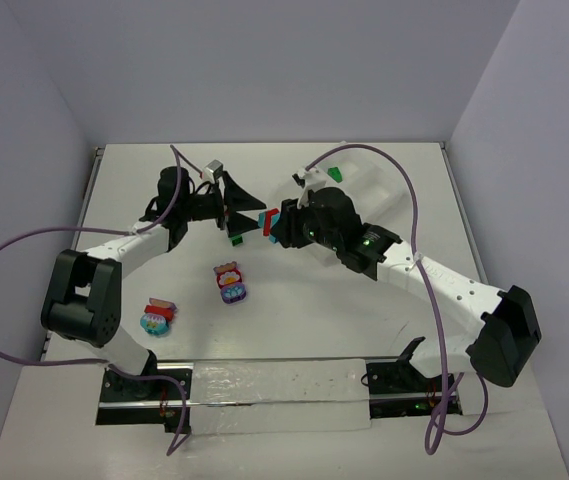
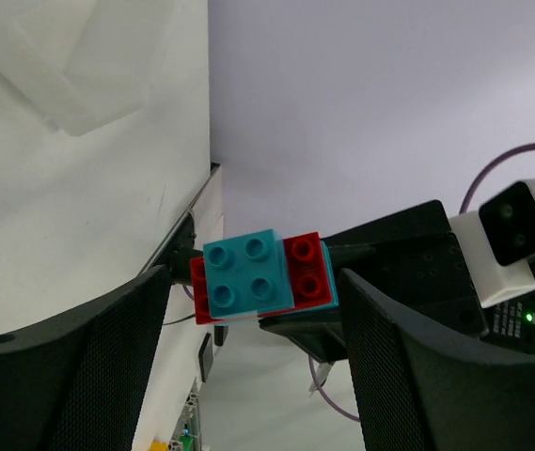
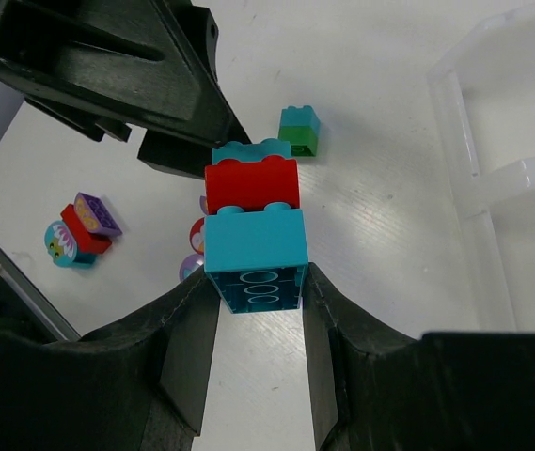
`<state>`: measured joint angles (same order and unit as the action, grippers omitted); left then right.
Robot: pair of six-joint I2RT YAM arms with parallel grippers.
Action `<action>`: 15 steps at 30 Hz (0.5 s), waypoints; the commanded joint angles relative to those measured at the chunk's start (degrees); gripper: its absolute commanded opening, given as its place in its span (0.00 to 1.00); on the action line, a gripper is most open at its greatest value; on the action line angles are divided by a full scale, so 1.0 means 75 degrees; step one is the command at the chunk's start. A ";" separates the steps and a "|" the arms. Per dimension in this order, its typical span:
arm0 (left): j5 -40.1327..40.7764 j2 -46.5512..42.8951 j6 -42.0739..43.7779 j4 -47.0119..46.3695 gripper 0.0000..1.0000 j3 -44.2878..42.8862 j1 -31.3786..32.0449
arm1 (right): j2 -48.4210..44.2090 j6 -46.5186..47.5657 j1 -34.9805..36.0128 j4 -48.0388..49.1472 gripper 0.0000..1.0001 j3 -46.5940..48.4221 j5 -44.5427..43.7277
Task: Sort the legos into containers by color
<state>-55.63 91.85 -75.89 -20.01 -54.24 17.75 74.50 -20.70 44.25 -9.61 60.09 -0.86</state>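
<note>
My right gripper (image 1: 276, 225) (image 3: 258, 280) is shut on the bottom teal brick of a teal-red-teal lego stack (image 3: 253, 235) (image 1: 268, 222), held above the table. My left gripper (image 1: 247, 215) (image 2: 253, 310) faces it with jaws open; the stack (image 2: 262, 277) sits between the fingertips, clear of both pads. A green-and-teal lego (image 3: 299, 130) (image 1: 234, 238) lies on the table below. A pink-purple clump (image 1: 230, 283) and a red-teal-purple clump (image 1: 156, 316) (image 3: 84, 228) lie nearer. The clear container tray (image 1: 379, 185) (image 3: 493, 188) holds a green lego (image 1: 334, 172).
Both arms meet over the middle of the white table (image 1: 294, 320), with purple cables looping beside them. A clear plastic strip (image 1: 274, 385) covers the rail at the near edge. Walls close off the left, back and right sides.
</note>
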 commanded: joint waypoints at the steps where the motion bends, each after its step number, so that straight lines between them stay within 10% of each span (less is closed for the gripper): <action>1: 0.0718 -0.0070 0.0864 0.1270 0.78 -0.0522 0.0056 | -0.0132 0.0097 -0.0017 0.0361 0.00 0.0428 -0.0130; 15: 0.0562 -0.0077 0.0702 0.1087 0.68 -0.0508 0.0064 | -0.0072 0.0093 -0.0011 0.0403 0.00 0.0449 -0.0079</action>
<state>-50.73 91.85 -71.26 -11.60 -55.77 17.92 74.50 -20.51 44.25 -9.57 60.12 -1.08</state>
